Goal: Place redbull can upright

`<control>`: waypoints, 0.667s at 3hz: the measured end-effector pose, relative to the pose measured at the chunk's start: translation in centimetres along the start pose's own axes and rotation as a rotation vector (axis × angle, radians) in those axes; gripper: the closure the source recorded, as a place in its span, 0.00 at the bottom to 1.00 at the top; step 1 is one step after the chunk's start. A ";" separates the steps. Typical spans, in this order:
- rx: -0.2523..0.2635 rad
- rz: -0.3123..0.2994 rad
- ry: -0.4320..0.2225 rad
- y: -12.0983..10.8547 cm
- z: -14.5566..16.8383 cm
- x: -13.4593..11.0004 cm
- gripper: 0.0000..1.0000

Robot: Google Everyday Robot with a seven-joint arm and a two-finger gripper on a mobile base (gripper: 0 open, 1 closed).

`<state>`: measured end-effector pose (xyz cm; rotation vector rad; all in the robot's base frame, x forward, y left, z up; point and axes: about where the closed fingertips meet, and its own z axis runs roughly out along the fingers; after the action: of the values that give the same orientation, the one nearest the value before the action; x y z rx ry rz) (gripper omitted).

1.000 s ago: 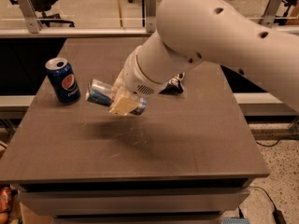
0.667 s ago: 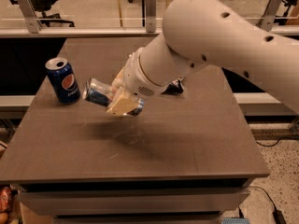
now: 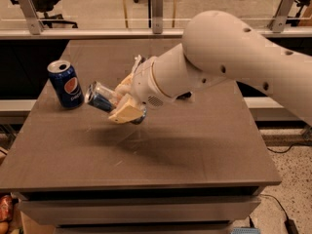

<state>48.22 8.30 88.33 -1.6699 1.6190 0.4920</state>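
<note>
The redbull can (image 3: 100,97), slim, silver and blue, lies tilted on its side in my gripper (image 3: 124,103), its silver end pointing left toward the Pepsi can. The gripper's tan fingers (image 3: 127,113) are shut around the can's middle and hold it above the grey table (image 3: 161,150), left of centre. My white arm (image 3: 229,62) comes in from the right and the can's right end shows past the fingers.
A wider dark blue Pepsi can (image 3: 66,84) stands upright at the table's left, close to the held can's end. A small dark object (image 3: 184,96) peeks out behind the arm. A glass barrier and office chairs lie beyond the table's far edge.
The gripper has shifted slightly left with the redbull can, bringing its end nearer the Pepsi can. The can's tilt is much the same.
</note>
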 end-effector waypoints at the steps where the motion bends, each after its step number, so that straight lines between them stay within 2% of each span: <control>1: -0.006 0.007 -0.050 0.1 0.4 -0.1 1.00; 2: -0.010 0.023 -0.123 0.3 0.7 -0.1 1.00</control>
<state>48.07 8.87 87.89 -1.5981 1.5492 0.6035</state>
